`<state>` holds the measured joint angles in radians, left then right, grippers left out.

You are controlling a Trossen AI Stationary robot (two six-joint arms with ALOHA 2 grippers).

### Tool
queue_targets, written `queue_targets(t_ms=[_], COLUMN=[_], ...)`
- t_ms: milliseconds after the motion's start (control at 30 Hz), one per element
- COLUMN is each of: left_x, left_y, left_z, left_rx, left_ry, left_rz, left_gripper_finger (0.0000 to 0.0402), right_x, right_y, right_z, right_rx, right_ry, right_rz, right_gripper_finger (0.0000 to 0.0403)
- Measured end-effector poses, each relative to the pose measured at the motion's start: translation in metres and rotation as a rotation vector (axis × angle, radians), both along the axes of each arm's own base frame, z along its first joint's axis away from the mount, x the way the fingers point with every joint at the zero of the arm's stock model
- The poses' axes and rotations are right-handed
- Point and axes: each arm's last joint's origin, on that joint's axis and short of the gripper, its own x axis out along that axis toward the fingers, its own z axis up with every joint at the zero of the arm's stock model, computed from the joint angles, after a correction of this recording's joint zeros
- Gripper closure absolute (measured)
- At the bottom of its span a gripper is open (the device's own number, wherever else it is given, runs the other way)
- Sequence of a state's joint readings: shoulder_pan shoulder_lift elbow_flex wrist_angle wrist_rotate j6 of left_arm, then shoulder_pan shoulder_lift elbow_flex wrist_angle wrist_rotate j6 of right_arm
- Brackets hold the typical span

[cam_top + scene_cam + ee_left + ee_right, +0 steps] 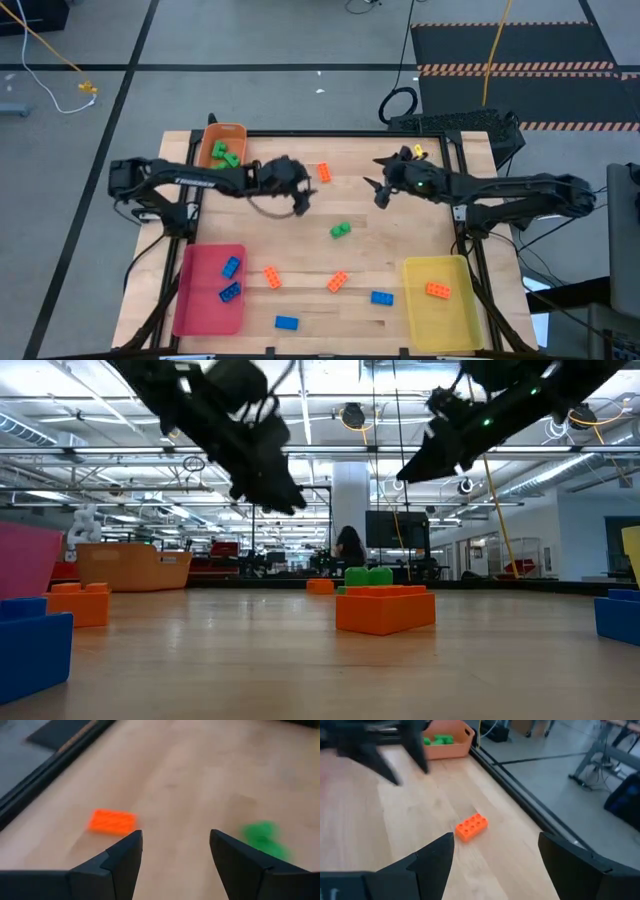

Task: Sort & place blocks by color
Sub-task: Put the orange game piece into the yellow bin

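Observation:
Loose blocks lie flat on the wooden table: an orange one (323, 172) at the far middle, a green one (340, 230) at the centre, two orange (271, 277) (337, 282) and two blue (381, 297) (286, 322) nearer the front. My left gripper (305, 195) hovers open above the table, left of the far orange block (112, 821) and beyond the green block (265, 839); nothing is between its fingers. My right gripper (375, 190) hovers open to the right of that orange block (471, 826), also holding nothing. In the low view both grippers (275, 490) (420, 465) hang well above the table.
An orange tray (222, 145) with green blocks stands at the far left corner. A pink tray (210, 290) with two blue blocks is at the near left. A yellow tray (440, 300) with one orange block is at the near right. A black frame edges the table.

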<state>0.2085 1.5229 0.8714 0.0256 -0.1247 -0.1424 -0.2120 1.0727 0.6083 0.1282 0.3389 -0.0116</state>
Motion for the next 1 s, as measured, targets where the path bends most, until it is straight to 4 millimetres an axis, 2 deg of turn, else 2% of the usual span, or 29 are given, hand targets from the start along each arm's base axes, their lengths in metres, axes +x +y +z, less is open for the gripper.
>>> queue_targets(t_ms=[133,233,333,400,767,1000], left_x=[-0.001,0.001,0.004,0.004,-0.008,-0.023], left_y=[0.023,0.028,0.029,0.031,0.046,0.056], left_z=[0.001,0.016,0.035,0.038,0.023,0.019], left_rx=[-0.049,-0.030,0.047,0.068,0.051,0.060], left_ry=[-0.064,-0.195,-0.342,-0.374,-0.197,-0.070], left_rz=[0.029,-0.009,-0.034,-0.034,0.043,0.086], left_gripper_finger=[0.0170,0.0170,0.0170,0.0170,0.0170,0.0170], right_x=[0.017,0.032,0.048,0.059,0.118,0.142], right_y=[-0.007,-0.014,-0.022,-0.027,-0.052,-0.069], right_z=[-0.011,-0.014,-0.018,-0.021,-0.040,-0.066], right_rx=[0.053,0.101,0.112,0.122,0.283,0.343], right_ry=[-0.062,-0.088,-0.040,0.006,0.113,0.171], right_rz=[-0.012,-0.022,-0.039,-0.048,-0.102,-0.139], right_gripper_finger=[0.0117,0.0117,0.0117,0.0117,0.0117,0.0117])
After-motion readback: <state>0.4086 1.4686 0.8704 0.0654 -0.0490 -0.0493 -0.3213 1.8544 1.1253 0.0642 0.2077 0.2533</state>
